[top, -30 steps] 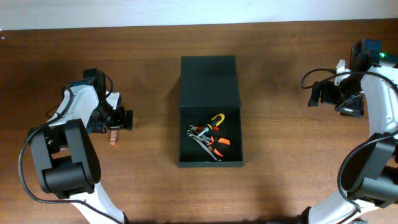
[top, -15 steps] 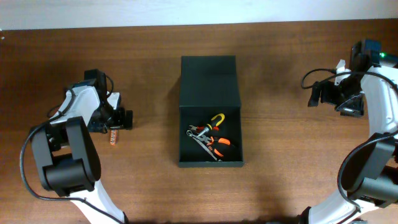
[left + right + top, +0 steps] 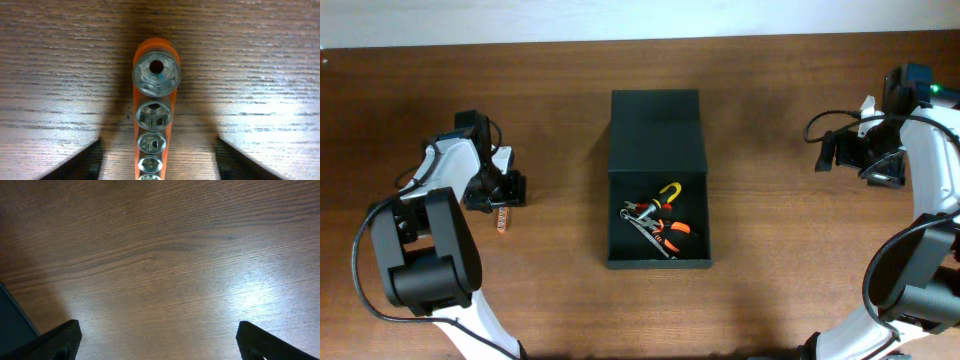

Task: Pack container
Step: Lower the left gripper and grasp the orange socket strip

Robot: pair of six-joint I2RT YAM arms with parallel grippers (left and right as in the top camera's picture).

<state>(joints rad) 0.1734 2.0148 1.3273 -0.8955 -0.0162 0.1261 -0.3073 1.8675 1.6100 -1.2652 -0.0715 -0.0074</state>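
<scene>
The matte black container [image 3: 620, 205] lies open at the table's middle, its flap lid folded back. Inside lie orange-handled pliers [image 3: 672, 232], a yellow-handled tool [image 3: 669, 190] and small metal tools. An orange socket rail [image 3: 502, 220] with several chrome sockets lies on the wood at the left; it also shows in the left wrist view [image 3: 154, 125]. My left gripper [image 3: 157, 167] is open, its fingers on either side of the rail, close above it. My right gripper [image 3: 157, 340] is open and empty over bare wood at the far right.
The table's wooden top [image 3: 790, 250] runs to a pale wall edge at the back. A dark corner of the container [image 3: 12, 325] shows at the lower left of the right wrist view. My arms' bases stand at the front left and front right.
My left gripper has stayed in place over the socket rail. The right arm and the container have not moved.
</scene>
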